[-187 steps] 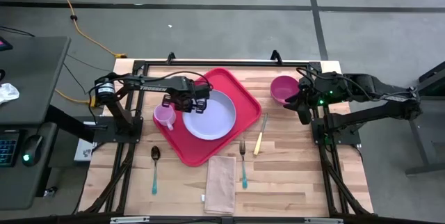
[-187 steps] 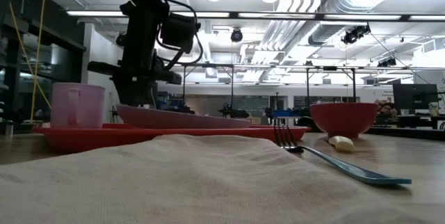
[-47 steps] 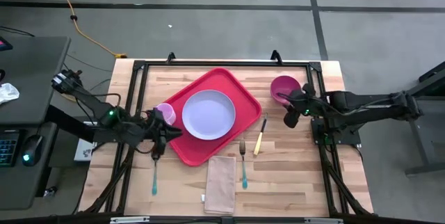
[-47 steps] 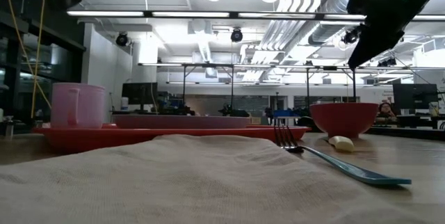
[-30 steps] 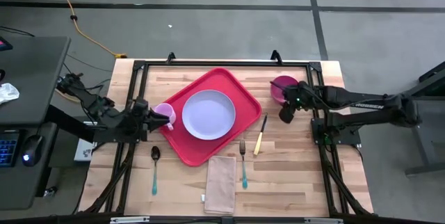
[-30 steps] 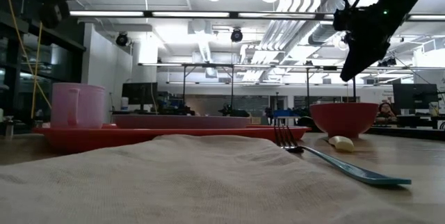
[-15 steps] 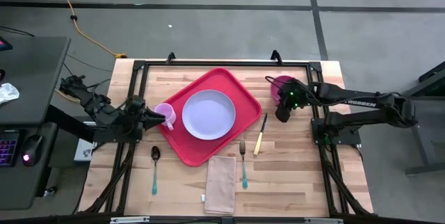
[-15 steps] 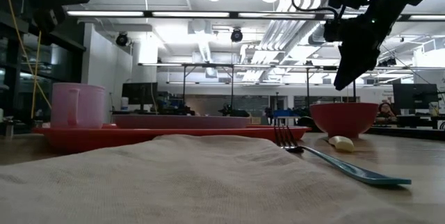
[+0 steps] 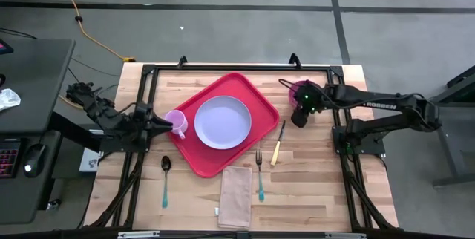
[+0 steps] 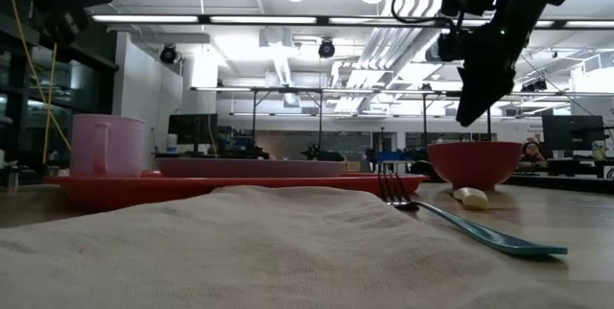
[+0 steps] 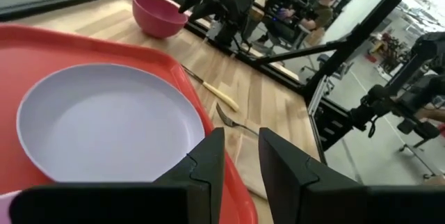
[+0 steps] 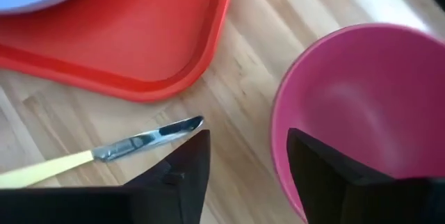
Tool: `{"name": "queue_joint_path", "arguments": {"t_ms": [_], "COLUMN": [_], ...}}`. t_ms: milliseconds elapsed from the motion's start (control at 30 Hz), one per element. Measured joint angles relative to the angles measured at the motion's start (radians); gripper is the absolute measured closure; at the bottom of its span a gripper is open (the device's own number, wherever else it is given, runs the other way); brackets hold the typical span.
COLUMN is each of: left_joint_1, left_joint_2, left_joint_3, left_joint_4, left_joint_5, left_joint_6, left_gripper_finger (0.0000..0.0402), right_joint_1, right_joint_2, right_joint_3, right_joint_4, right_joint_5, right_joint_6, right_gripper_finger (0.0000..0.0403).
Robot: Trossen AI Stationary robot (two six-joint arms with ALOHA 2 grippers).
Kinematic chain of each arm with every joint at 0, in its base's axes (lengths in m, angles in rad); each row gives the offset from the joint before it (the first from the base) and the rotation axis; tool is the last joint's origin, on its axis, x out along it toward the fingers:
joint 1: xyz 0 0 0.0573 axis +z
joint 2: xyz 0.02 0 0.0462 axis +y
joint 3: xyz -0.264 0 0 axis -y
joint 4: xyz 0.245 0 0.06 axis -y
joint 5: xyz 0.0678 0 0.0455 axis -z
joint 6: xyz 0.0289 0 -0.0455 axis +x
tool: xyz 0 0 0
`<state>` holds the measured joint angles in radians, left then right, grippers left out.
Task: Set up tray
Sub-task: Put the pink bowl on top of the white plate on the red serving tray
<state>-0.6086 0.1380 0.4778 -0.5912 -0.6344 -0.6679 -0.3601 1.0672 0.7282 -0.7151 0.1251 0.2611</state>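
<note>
Red tray [image 9: 236,122] sits mid-table, lavender plate [image 9: 222,122] and pink cup [image 9: 175,123] already on it. Still off the tray: magenta bowl [image 9: 304,93] at 2 o'clock, knife [image 9: 277,145], fork [image 9: 259,171], napkin [image 9: 237,195], spoon [image 9: 165,179] from 4 to 7. Right gripper [image 12: 243,156], jaws apart and empty, hangs over the bowl's near rim; likely next pick. Left gripper [image 11: 240,156] waits at 9 o'clock beside the cup, jaws narrowly apart, empty.

It was a robotics lab or workshop hall: exposed ceiling ducts [image 10: 422,2] and strip lights [image 10: 288,19] ran overhead, a taped concrete floor [image 9: 223,24] surrounded the wooden worktop [image 9: 312,172], with more arm rigs [image 11: 396,106] beyond.
</note>
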Motion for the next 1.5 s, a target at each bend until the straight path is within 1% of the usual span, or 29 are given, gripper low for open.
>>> {"name": "queue_joint_path", "arguments": {"t_ms": [100,200,300,367,533,667,867,1133,1300,1500], "left_joint_1": [0.000,0.000,0.000,0.000,0.000,0.000,0.000,0.000,0.000,0.000], "left_joint_2": [-0.036,-0.083,-0.136,-0.131,-0.131,-0.131,-0.131,-0.131,-0.131,-0.131], "left_joint_3": [-0.015,-0.063,-0.126,-0.140,-0.163,-0.176,-0.211,-0.281,-0.319,-0.321], "left_joint_4": [0.011,0.025,0.082,0.097,0.122,0.165,0.185,0.243,0.284,0.295], "left_joint_5": [0.011,0.035,0.052,0.060,0.080,0.109,0.151,0.165,0.198,0.224], "left_joint_6": [0.033,0.035,0.037,0.037,0.046,0.090,0.089,0.088,0.080,0.094], "left_gripper_finger": [0.0284,0.0284,0.0284,0.0284,0.0284,0.0284,0.0284,0.0284,0.0284,0.0284], "right_joint_1": [-0.028,-0.057,-0.078,-0.086,-0.112,-0.112,-0.112,-0.112,-0.113,-0.113], "right_joint_2": [0.000,0.000,0.000,0.000,0.019,0.071,0.147,0.190,0.198,0.198], "right_joint_3": [0.016,0.017,0.017,0.017,0.017,0.017,0.017,0.017,0.017,0.017], "right_joint_4": [-0.020,-0.049,-0.073,-0.073,-0.075,-0.074,-0.074,-0.075,-0.078,-0.085], "right_joint_5": [-0.009,-0.027,-0.027,-0.030,-0.079,-0.083,-0.082,-0.073,-0.067,-0.035], "right_joint_6": [-0.014,-0.018,-0.030,-0.039,-0.057,-0.061,-0.064,-0.062,-0.060,-0.051], "right_gripper_finger": [0.0221,0.0218,0.0220,0.0223,0.0222,0.0219,0.0218,0.0219,0.0233,0.0275]}}
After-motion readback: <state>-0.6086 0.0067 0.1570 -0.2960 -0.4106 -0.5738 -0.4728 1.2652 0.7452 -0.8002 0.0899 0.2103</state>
